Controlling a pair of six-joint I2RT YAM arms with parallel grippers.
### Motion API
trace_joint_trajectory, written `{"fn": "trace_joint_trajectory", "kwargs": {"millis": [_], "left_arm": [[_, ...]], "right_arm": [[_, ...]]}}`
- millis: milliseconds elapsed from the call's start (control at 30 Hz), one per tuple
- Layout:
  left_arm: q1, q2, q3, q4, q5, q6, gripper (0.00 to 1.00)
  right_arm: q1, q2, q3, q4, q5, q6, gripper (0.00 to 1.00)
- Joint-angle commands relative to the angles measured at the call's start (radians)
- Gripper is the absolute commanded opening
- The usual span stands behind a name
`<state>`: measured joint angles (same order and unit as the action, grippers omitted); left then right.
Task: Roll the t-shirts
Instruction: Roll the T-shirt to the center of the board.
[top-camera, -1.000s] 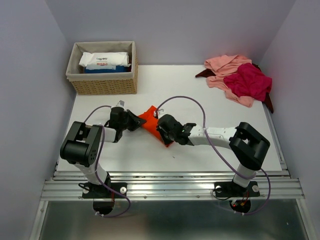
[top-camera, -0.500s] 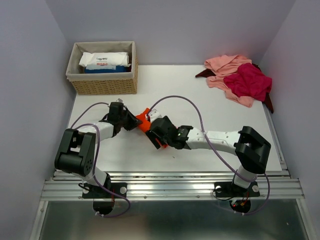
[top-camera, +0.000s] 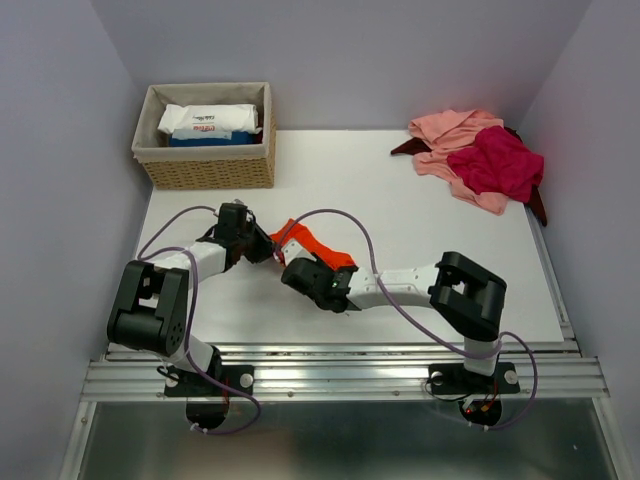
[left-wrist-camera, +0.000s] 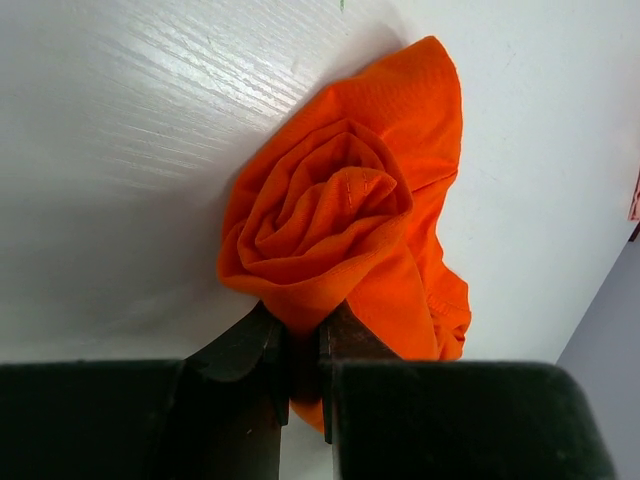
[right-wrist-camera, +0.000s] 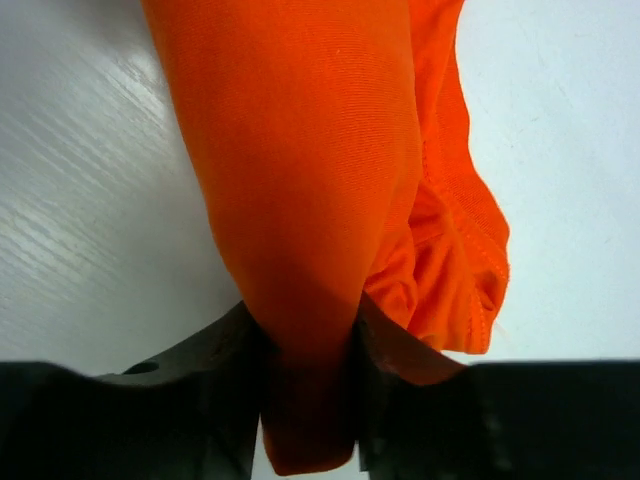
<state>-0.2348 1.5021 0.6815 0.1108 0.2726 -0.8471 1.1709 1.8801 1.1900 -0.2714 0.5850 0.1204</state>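
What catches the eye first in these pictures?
The bright orange shirt, wound into a spiral roll near mid-table, is pinched by the left gripper and the right gripper together. Next comes the loose pile of pink and magenta shirts in the far right corner, then the wicker basket at far left.

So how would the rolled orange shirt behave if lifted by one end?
Probably floppy: the orange shirt is soft cloth, with loose folds beside the roll. The spiral looks loosely wound, so it may well unwind when lifted. Likely light: the left gripper holds it by one pinched fold.
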Motion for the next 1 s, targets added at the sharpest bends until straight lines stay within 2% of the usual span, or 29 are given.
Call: {"fn": "trace_joint_trajectory", "kwargs": {"millis": [0,100,133,200,233,333,400,433,500,600,900,967], "left_arm": [[-0.005,-0.051,0.039,-0.026,-0.015,0.014,0.0],[-0.005,-0.072,0.038,-0.03,-0.018,0.02,0.0],[-0.005,-0.08,0.039,-0.034,-0.018,0.022,0.09],[-0.003,-0.103,0.044,-0.042,-0.024,0.029,0.18],[-0.003,-0.112,0.046,-0.051,-0.026,0.034,0.34],[-0.005,-0.147,0.062,-0.083,-0.033,0.051,0.6],[-0.005,-0.178,0.079,-0.098,-0.038,0.06,0.65],[-0.005,-0.187,0.085,-0.109,-0.041,0.069,0.73],[-0.005,-0.21,0.107,-0.138,-0.047,0.08,0.74],[-0.005,-0.238,0.131,-0.178,-0.058,0.097,0.74],[-0.004,-0.267,0.147,-0.197,-0.055,0.117,0.74],[-0.005,-0.266,0.147,-0.197,-0.05,0.12,0.74]], "right_arm": [[-0.001,-0.004,0.013,0.075,0.053,0.013,0.28],[-0.001,-0.025,0.007,0.084,0.027,0.027,0.07],[-0.001,-0.03,0.005,0.086,0.012,0.039,0.03],[-0.022,-0.044,0.0,0.086,-0.028,0.054,0.01],[-0.022,-0.048,-0.007,0.086,-0.08,0.076,0.01],[-0.071,-0.082,-0.032,0.1,-0.195,0.111,0.01],[-0.108,-0.099,-0.043,0.107,-0.253,0.127,0.01],[-0.12,-0.114,-0.046,0.113,-0.319,0.139,0.01],[-0.145,-0.125,-0.053,0.116,-0.382,0.148,0.01],[-0.212,-0.142,-0.061,0.12,-0.557,0.173,0.01],[-0.355,-0.141,-0.061,0.133,-0.933,0.249,0.01],[-0.378,-0.141,-0.07,0.149,-0.971,0.269,0.01]]}}
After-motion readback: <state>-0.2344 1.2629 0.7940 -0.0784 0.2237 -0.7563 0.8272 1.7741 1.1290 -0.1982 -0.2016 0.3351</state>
